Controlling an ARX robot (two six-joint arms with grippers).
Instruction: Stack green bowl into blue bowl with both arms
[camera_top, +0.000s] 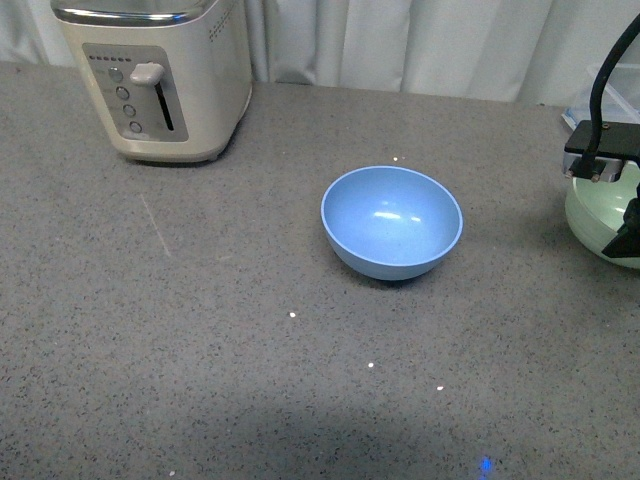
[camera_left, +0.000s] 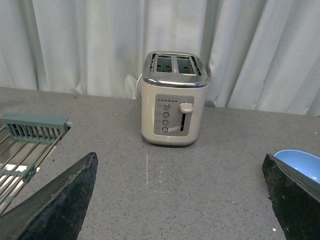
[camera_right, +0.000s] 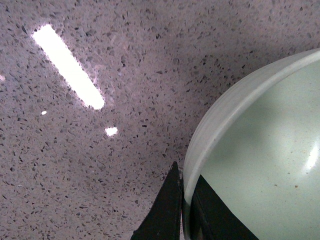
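Speckled grey counter (camera_top: 200, 330); right hand (camera_right: 186, 186) clamps mint-green bowl (camera_right: 260, 165) rim; left hand (camera_left: 180, 159) apart.

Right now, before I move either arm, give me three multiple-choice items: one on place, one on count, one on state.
1. In the front view, where is the green bowl relative to the blue bowl?
A) to its right, apart
B) nested inside it
C) to its left, touching

2. How many bowls show on the counter?
A) one
B) two
C) three

3. What is the right gripper doing?
A) open, clear of both bowls
B) shut on the green bowl's rim
C) shut on the blue bowl's rim

Answers: 1 A, bare counter lies between them; 2 B, one blue and one green; 3 B, the right wrist view shows its fingers either side of the green rim.
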